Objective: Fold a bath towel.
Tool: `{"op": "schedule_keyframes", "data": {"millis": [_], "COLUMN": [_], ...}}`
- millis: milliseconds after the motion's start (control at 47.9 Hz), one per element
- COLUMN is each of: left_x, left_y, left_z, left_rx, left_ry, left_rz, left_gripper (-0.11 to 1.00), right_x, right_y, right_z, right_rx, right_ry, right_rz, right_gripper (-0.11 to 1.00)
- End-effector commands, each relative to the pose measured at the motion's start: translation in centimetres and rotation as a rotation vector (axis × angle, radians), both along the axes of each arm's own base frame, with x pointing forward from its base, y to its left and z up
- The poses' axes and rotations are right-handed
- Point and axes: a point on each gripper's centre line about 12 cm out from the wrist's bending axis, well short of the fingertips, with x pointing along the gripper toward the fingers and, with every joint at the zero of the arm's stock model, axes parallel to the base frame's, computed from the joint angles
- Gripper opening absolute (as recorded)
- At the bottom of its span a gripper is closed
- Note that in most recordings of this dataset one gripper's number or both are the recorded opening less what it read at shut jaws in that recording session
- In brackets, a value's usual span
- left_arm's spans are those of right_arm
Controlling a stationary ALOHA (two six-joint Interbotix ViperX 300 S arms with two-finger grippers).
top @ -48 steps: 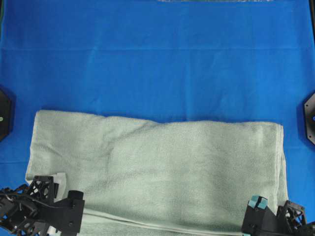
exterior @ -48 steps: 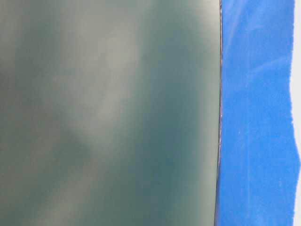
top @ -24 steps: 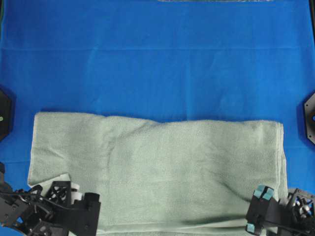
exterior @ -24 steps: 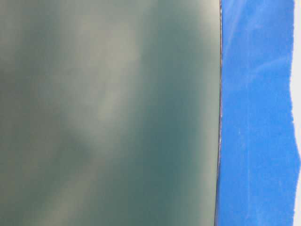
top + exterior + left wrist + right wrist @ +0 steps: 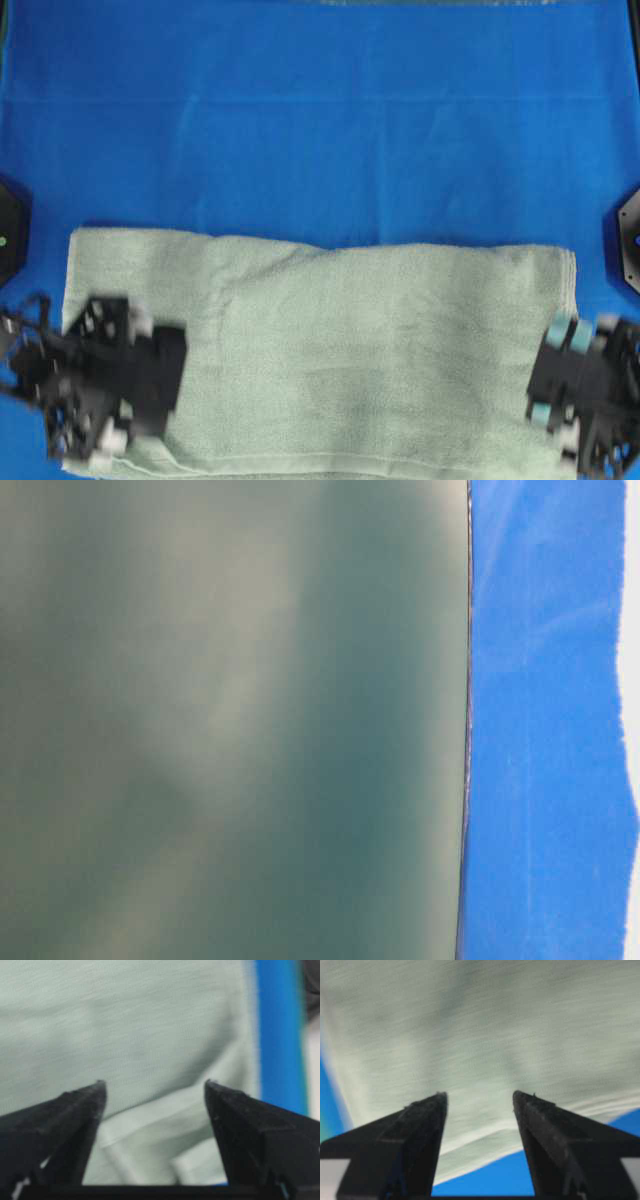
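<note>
The bath towel (image 5: 350,340) lies folded as a wide pale green rectangle on the near half of the table. My left gripper (image 5: 130,380) hovers, blurred, over its left end. In the left wrist view the left gripper (image 5: 155,1085) is open with nothing between the fingers; below it lie the towel (image 5: 125,1020) and its lighter hem (image 5: 165,1125). My right gripper (image 5: 552,373) hangs over the towel's right end. The right wrist view shows the right gripper (image 5: 479,1094) open and empty above the towel's edge (image 5: 470,1145).
A bright blue cloth (image 5: 320,120) covers the table around and beyond the towel. Black arm bases stand at the left edge (image 5: 8,240) and the right edge (image 5: 630,250). A blurred grey-green surface (image 5: 230,720) fills most of the table-level view, beside blue cloth (image 5: 550,730).
Both grippers went from shut on the towel's near edge to open. They have let it go and moved away from the near edge, over the towel's ends. The towel now lies flat except for its near-left corner, which is still rumpled.
</note>
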Motion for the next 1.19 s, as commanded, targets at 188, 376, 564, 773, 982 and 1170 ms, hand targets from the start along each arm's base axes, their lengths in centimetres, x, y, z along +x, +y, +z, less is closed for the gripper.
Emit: {"op": "schedule_keyframes", "data": {"millis": [188,376,564,773,982,1170], "left_x": [-2.3,-2.9,-3.6,-5.0,-5.4,-4.9], "left_y": [7.0,8.3,10.0,12.7,14.0,13.9], "left_z": [-0.2,-1.5,-3.7,-8.3,-11.1,-11.2], "left_rx": [0.064,0.092,0.153,0.178,0.139,0.123], "left_ry": [-0.036,0.000,0.056,0.113,0.094,0.097], "left_rz": [0.141,0.170,0.195,0.253,0.303,0.324], "left_gripper": [0.75,0.75,0.75,0.75,0.75,0.72], "right_x": [-1.0,-1.1,-0.2,-0.3,-0.6,-0.6], "right_y": [-7.6,-10.9,-12.3,-13.7,-14.1,-14.2], "right_z": [-0.3,-1.9,-3.4,-7.6,-10.7,-11.0], "right_rx": [-0.060,-0.060,-0.050,-0.031,0.015,0.017], "right_ry": [-0.016,-0.011,-0.030,0.006,0.000,0.012], "right_rz": [-0.108,-0.117,-0.093,-0.109,-0.118,-0.129], "right_gripper": [0.59,0.59,0.59,0.59,0.59,0.57]}}
